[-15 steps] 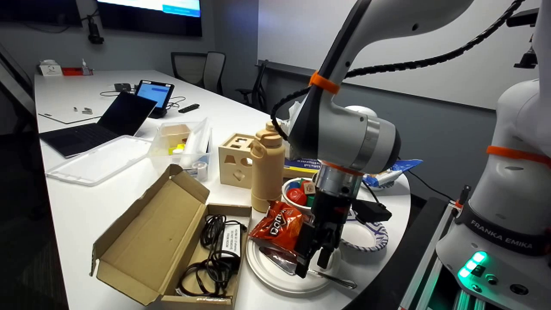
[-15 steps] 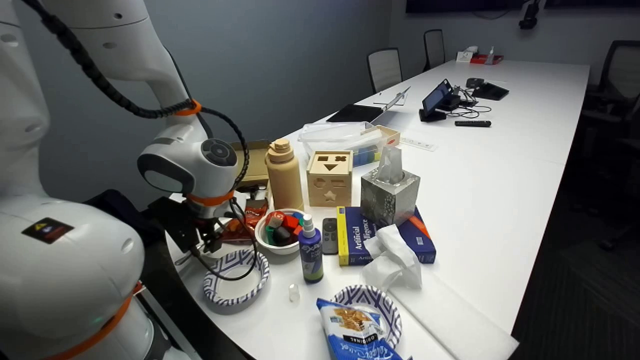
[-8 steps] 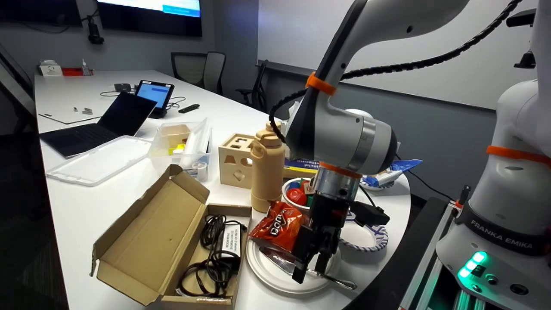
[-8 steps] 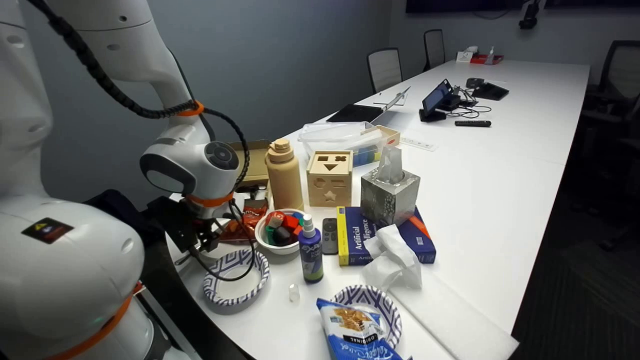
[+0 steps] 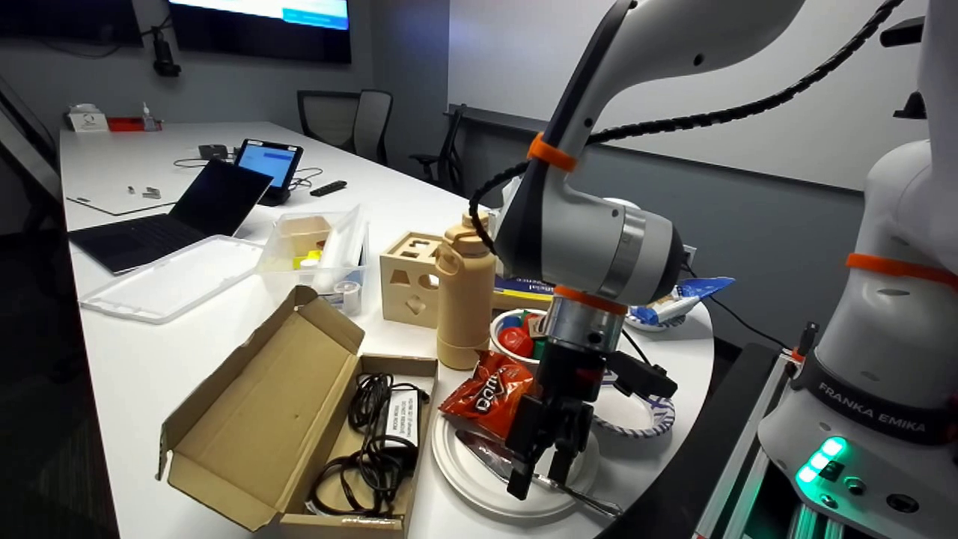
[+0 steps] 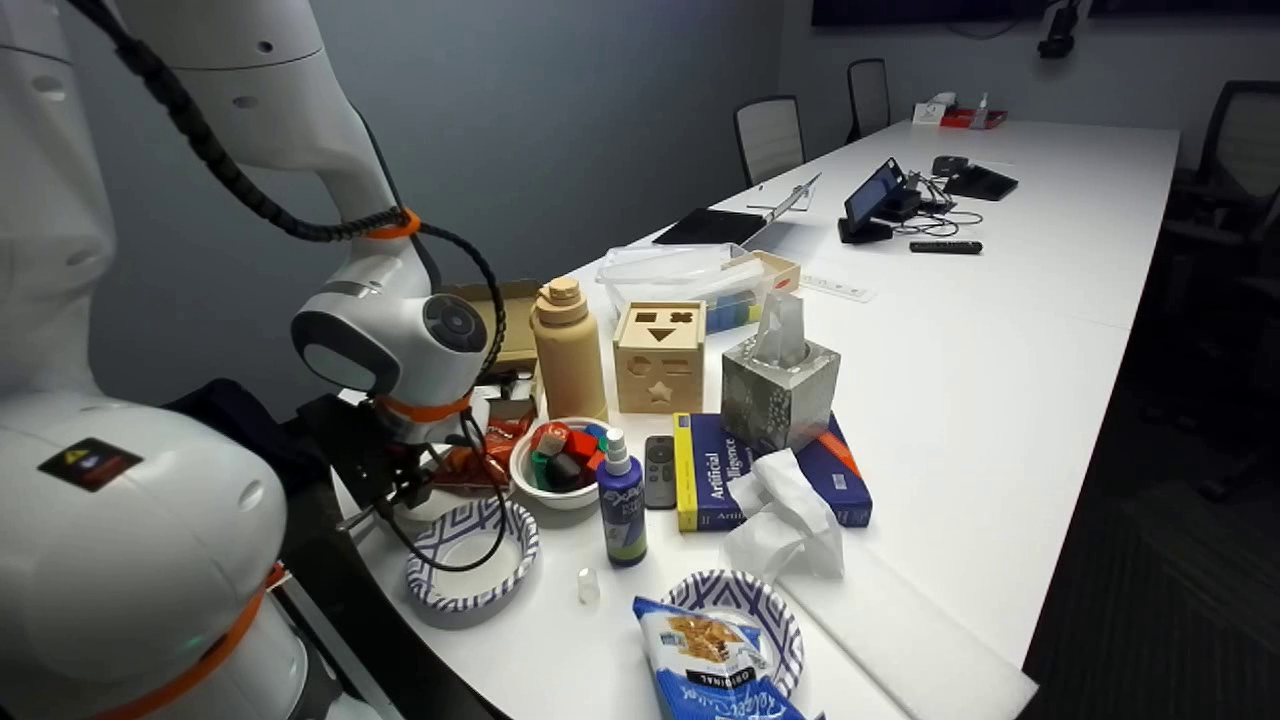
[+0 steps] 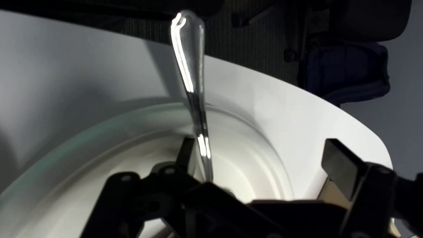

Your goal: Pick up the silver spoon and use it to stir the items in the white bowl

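The silver spoon lies across the large white plate, its handle sticking out over the rim. In the wrist view the spoon's handle runs between the fingers, close beside the left one. My gripper is open, low over the plate; in the wrist view a wide gap separates the spoon from the right finger. It covers part of the spoon. The white bowl holds the items, coloured rounded and blocky pieces; the bowl stands behind the gripper, partly covered by the arm.
A red snack bag rests on the plate beside the gripper. A patterned bowl stands close by. A tan bottle, an open cardboard box, a purple spray bottle and a wooden shape box stand around.
The gripper sits slightly lower in an exterior view. The plate, snack bag and spoon have shifted slightly; the spoon's handle end sits lower in that view.
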`<state>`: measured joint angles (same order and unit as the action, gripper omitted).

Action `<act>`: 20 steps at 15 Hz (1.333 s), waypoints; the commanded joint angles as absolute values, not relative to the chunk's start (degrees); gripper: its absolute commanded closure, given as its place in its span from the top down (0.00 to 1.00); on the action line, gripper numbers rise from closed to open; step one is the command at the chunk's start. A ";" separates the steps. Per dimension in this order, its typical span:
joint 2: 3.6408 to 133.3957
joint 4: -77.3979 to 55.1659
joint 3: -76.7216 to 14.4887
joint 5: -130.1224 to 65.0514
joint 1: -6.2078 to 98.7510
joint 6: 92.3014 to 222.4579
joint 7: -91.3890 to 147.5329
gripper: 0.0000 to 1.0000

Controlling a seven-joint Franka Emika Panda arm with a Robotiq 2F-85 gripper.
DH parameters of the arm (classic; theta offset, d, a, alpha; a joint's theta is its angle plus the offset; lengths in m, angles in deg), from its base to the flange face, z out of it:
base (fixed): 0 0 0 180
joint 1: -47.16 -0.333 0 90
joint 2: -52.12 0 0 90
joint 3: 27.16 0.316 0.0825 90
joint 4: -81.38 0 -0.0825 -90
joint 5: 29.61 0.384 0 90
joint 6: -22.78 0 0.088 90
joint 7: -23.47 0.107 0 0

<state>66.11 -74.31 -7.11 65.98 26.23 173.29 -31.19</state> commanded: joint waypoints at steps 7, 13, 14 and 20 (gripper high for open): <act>68.34 -73.58 -10.40 66.54 26.20 169.26 -32.44 0.21; 68.48 -73.67 -11.16 66.91 26.30 168.19 -32.65 0.00; 68.49 -73.68 -11.28 66.90 26.32 168.01 -32.65 0.02; 66.87 -73.78 -11.61 65.93 26.48 166.43 -31.73 0.01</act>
